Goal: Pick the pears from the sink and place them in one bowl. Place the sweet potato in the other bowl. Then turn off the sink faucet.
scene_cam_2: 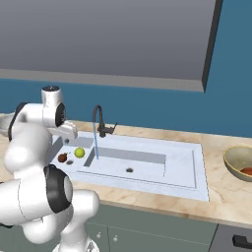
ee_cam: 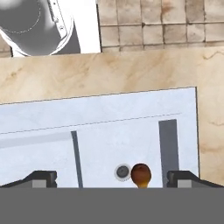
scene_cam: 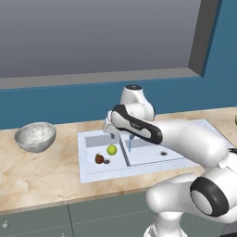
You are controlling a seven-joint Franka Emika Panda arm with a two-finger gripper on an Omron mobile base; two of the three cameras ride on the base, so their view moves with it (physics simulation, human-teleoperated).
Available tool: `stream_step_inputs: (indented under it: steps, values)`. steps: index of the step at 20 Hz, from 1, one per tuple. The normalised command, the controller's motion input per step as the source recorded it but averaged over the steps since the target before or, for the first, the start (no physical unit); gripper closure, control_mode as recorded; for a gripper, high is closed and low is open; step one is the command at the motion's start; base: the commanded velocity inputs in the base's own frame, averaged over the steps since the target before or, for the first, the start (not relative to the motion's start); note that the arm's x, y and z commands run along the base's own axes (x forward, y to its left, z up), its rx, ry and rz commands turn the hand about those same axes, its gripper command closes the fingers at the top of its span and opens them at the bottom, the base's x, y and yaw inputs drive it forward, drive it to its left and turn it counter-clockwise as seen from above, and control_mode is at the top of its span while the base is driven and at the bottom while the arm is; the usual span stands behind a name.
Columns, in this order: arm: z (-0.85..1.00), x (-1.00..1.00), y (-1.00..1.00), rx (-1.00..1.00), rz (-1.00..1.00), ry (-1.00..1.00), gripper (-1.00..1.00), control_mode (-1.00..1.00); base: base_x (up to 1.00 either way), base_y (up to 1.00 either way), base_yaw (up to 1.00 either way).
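Two pears in sink (scene_cam: 88, 159); brown pear (ee_cam: 141, 173) sits off to the left of gripper in the left base view; shift over, then descend straight.

Arm bent forward — jaws wide apart, pointing straight down.

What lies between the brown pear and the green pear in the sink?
Only bare sink floor separates the brown pear from the green pear; the dark drain sits just beside that gap, toward the front. The left base view shows this.
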Motion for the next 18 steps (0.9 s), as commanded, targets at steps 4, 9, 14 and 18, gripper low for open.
stream_step_inputs:
  steps: [4, 9, 14, 18]
  values:
    - [-0.32, 0.14, 0.28, 0.00, 0.02, 0.00, -1.00, -1.00, 0.00, 0.00, 0.00]
    - [-0.34, 0.35, 0.36, -0.02, 0.11, 0.00, -1.00, -1.00, 0.00, 0.00, 0.00]
    - [-0.32, 0.32, 0.08, -0.01, 0.15, 0.00, -1.00, -1.00, 0.00, 0.00, 0.00]
    - [-0.25, 0.29, 0.04, 0.00, 0.12, 0.05, -1.00, -1.00, 0.00, 0.00, 0.00]
